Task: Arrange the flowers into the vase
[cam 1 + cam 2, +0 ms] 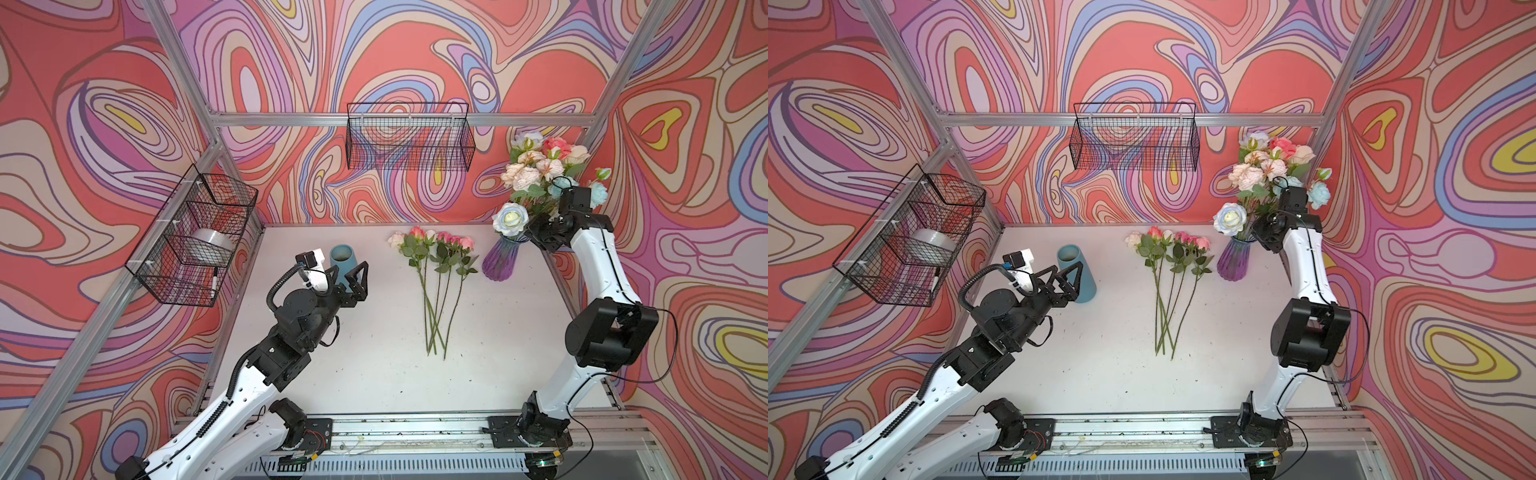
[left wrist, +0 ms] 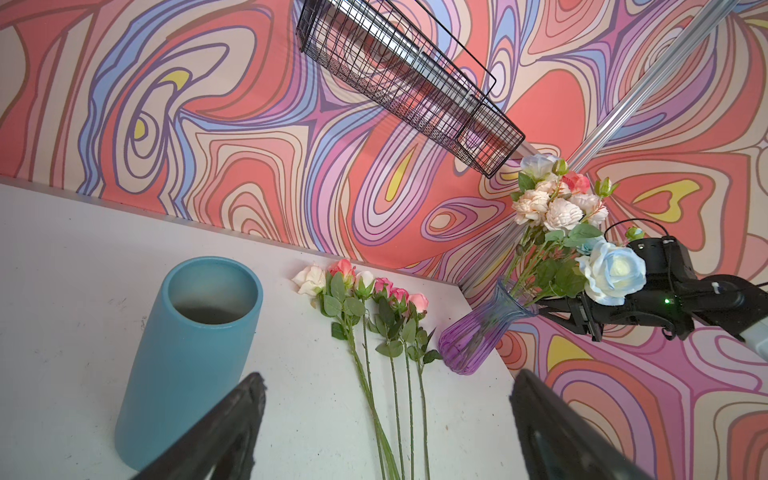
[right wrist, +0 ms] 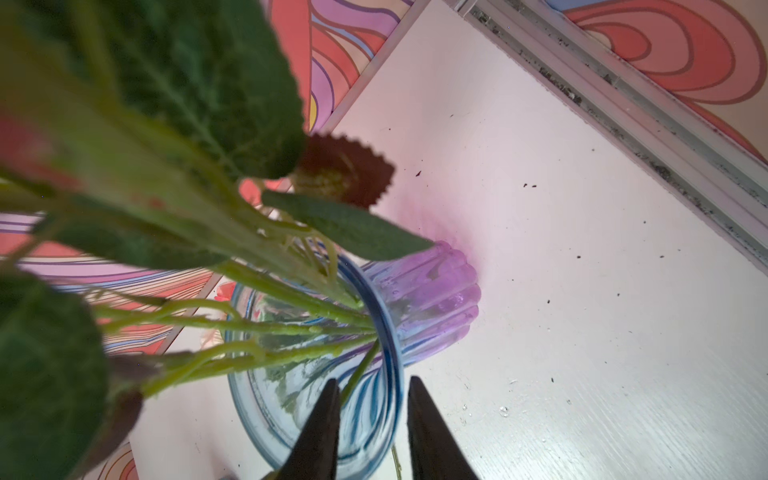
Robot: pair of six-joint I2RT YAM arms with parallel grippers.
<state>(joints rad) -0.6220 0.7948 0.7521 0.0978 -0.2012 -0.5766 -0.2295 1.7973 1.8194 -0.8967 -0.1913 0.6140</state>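
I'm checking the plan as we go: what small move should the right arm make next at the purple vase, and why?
Probably ease the right gripper up and back from the purple vase: its jaws stand apart by a stem already in the vase, and more flowers lie on the table.

Bright, even light fills both top views; shadows on the table (image 1: 374,332) are faint, and wide-angle stretch splays the frame bars (image 1: 183,58) toward ten and two o'clock. At my right wrist, the flowers (image 3: 187,104) nearest the lens blur, while the vase (image 3: 432,299) tints the tabletop purple.
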